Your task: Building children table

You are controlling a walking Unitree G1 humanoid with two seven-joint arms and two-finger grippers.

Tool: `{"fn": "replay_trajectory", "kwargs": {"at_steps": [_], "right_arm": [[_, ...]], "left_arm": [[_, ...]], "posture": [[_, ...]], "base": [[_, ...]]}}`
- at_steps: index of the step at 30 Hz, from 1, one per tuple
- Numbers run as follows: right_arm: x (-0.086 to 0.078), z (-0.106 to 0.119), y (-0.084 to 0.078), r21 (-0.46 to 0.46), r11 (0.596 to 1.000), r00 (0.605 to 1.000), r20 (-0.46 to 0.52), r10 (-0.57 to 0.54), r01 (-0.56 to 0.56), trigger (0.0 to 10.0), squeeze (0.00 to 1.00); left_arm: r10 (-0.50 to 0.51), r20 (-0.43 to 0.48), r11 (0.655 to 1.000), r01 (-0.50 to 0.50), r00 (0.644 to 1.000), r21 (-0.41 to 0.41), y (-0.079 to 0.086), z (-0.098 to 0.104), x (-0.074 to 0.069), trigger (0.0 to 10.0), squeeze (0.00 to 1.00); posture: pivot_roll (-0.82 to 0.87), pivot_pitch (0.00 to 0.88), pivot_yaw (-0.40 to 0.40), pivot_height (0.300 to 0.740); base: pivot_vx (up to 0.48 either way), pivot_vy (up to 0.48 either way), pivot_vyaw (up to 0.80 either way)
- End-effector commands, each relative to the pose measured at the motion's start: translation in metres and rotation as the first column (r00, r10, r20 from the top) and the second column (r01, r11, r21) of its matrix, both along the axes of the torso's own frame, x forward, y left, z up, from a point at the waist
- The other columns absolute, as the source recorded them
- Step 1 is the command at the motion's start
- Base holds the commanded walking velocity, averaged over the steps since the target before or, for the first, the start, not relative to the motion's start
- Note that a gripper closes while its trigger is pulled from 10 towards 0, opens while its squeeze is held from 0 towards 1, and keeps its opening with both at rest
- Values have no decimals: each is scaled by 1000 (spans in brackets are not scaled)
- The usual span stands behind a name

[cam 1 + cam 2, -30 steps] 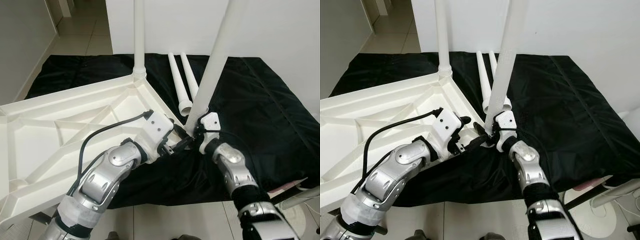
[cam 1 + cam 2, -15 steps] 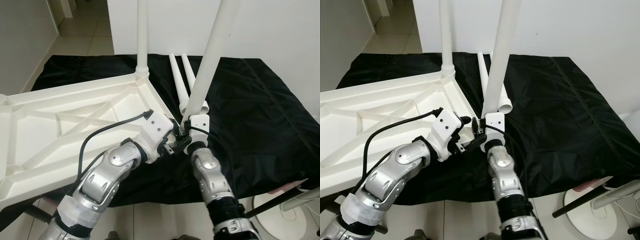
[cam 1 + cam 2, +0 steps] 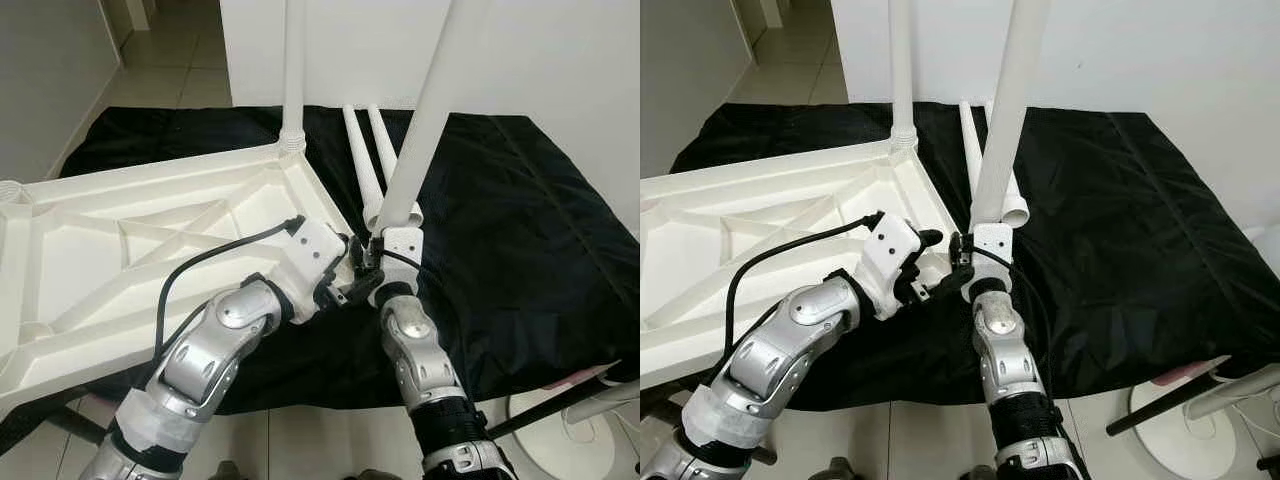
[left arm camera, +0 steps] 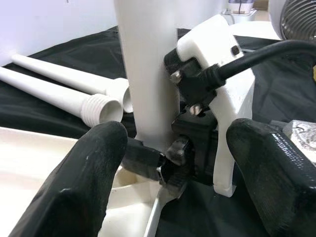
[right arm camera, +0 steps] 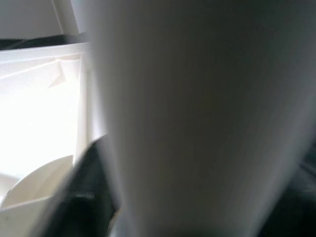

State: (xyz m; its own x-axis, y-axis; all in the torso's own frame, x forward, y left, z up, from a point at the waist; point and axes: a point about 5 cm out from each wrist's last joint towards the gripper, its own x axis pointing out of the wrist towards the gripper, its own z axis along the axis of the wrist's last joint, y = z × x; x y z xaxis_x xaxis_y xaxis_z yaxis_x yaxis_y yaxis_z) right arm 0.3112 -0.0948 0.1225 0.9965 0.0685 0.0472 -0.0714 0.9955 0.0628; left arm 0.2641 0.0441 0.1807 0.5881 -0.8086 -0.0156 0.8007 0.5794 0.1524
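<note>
Nearest to us, our two silver arms meet at the near right corner of the upturned white plastic children's tabletop [image 3: 150, 250], which lies ribbed underside up on a black cloth [image 3: 520, 220] spread over a table. Our left end effector [image 4: 173, 168] sits just beside that corner with its two black fingers [image 4: 84, 182] spread apart; in the left wrist view they stand on either side of the right wrist housing and the leg it carries, touching neither as far as we can see. Our right end effector [image 3: 372, 262] is clamped on the lower end of a long white plastic table leg [image 3: 425, 120], which rises nearly upright, leaning slightly to the right, directly over the tabletop's near right corner. In the right wrist view that leg is a pale blur close to the lens, with the white tabletop beside it.

Beyond the corner, two more loose white tapered legs with threaded ends [image 3: 362, 165] lie side by side on the cloth, just right of the tabletop's edge. At the tabletop's far right corner a fourth white leg [image 3: 293, 70] stands upright in its socket. Behind the cloth rises a white wall [image 3: 560, 50].
</note>
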Motion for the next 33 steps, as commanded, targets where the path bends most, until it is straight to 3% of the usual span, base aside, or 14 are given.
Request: {"fn": "replay_trajectory", "kwargs": {"at_steps": [1,2,6,7,9,10,13,15,19,21,27,28,30,33], "right_arm": [[-3,0,1,17,1000,1000,7,20,-20,10000,949],[-6,5,0,60,994,995,39,91,-94,10000,1000],[-5,6,-8,25,994,993,50,109,-110,10000,1000],[-4,7,-14,17,992,991,57,122,-123,10000,843],[-3,8,-18,15,991,989,61,132,-133,10000,843],[-3,10,-21,-13,981,978,72,194,-194,10000,0],[-2,11,-24,-45,965,962,78,260,-257,10000,0],[1,14,-31,-135,915,916,88,392,-379,10000,0],[6,15,-35,-178,879,885,75,460,-441,10000,0],[13,17,-35,-204,826,837,51,546,-526,10000,0],[19,18,-33,-234,778,797,17,603,-583,10000,0],[21,17,-32,-235,763,785,2,620,-602,7569,0],[26,13,-34,-243,729,758,-48,651,-641,4627,0],[28,10,-37,-243,714,747,-77,661,-657,3882,0]], "left_arm": [[2,7,1000,-2,1000,4,-1,2,2,10000,0],[2,7,1000,-2,1000,3,-1,2,1,10000,0],[4,6,1000,-4,1000,2,0,1,1,10000,0],[5,5,1000,-6,1000,4,0,1,1,10000,0],[7,5,1000,-7,1000,5,0,1,1,10000,0],[4,2,1000,-4,1000,9,1,0,0,10000,0],[-5,-5,1000,5,1000,13,2,-2,-2,10000,0],[-57,-18,998,58,998,25,4,-5,-8,10000,0],[-95,-33,995,96,995,36,5,-8,-11,10000,0],[-129,-45,989,131,991,61,6,-12,-15,10000,0],[-134,-54,988,137,990,67,6,-13,-16,10000,0],[-129,-56,989,133,990,67,6,-13,-16,10000,0],[-101,-47,993,104,994,58,5,-12,-15,10000,0],[-88,-42,995,90,995,51,3,-11,-14,10000,0]], "posture": [[-64,0,-13,740],[-61,0,-16,740],[-59,0,-20,740],[-57,0,-21,740],[-58,0,-21,740],[-59,0,-20,740],[-61,0,-18,740],[-63,0,-16,740],[-60,0,-11,740],[-56,0,-15,740],[-45,0,-21,740],[-45,0,-21,740],[-30,0,-32,740],[-30,0,-34,740]], "base": [[0,0,0],[0,0,0],[0,0,0],[0,0,0],[0,0,0],[0,0,0],[0,0,0],[0,0,0],[0,0,0],[0,0,0],[0,0,0],[0,0,0],[0,0,0],[0,0,0]]}}
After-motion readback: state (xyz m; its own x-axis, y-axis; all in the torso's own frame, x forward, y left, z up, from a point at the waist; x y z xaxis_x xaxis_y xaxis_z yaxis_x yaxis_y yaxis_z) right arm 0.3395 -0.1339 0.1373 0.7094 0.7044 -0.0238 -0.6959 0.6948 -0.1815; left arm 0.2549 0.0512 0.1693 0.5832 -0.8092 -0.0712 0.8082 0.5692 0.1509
